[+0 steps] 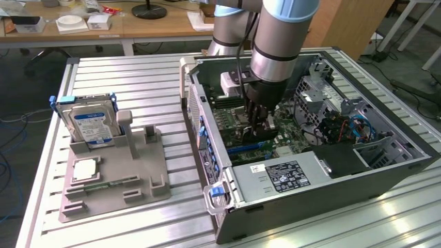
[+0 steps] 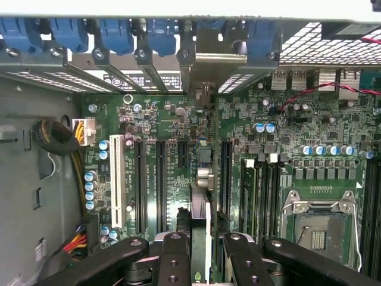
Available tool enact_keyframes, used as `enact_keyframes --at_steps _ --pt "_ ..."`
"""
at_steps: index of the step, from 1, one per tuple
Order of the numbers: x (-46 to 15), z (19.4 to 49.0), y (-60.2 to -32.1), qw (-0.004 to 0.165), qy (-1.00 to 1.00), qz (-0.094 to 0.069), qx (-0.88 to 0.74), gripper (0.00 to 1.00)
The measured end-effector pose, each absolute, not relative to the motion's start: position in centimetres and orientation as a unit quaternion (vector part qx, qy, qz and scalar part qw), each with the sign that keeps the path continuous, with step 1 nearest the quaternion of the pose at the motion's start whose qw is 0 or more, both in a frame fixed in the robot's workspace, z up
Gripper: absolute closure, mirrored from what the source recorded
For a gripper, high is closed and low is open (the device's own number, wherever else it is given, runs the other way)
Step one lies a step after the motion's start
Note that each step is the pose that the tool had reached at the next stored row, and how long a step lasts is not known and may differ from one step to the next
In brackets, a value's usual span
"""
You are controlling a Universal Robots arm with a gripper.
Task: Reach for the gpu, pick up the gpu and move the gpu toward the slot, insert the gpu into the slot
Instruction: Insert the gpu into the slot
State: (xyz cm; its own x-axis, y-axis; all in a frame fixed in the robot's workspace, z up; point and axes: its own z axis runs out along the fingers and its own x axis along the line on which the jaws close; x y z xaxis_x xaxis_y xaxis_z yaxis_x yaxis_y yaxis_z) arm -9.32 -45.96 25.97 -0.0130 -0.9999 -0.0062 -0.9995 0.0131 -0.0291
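Plainly the gripper (image 2: 206,238) is down inside the open computer case (image 1: 386,170), and its two dark fingers (image 2: 178,253) are closed from either side on the gpu (image 2: 200,208), which stands on edge between them as a thin upright line in the wrist view. The card's long axis runs straight away from the fingers toward the rear wall of the case, where its silver bracket (image 2: 220,56) sits among the row of blue retaining clips (image 2: 113,30). That axis is parallel to the long connector strips of the green motherboard (image 2: 297,119). The relation that matters is therefore vertical: the card hangs directly below the pincer, and the board lies directly below the card. Its lower edge falls between a short black connector (image 2: 181,155) on one side and a long black strip (image 2: 226,179) just beside it on the other. The slot itself seems to lie under the card's own edge, hidden by it, so I cannot tell whether the contacts are touching the connector, partly seated, or a little above it. In the exterior view the arm comes down steeply over the middle of the board, and the fingers are low among the components. The blue-labelled hard drive (image 1: 93,124) stands untouched in its grey holder (image 1: 113,181), well apart toward the exterior view's left.
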Motion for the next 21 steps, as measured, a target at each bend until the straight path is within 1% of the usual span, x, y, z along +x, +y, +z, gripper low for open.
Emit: enact_keyframes --at_steps 21 --pt "-9.8 24.8 -46.0 0.012 0.712 -0.008 -0.702 0.74"
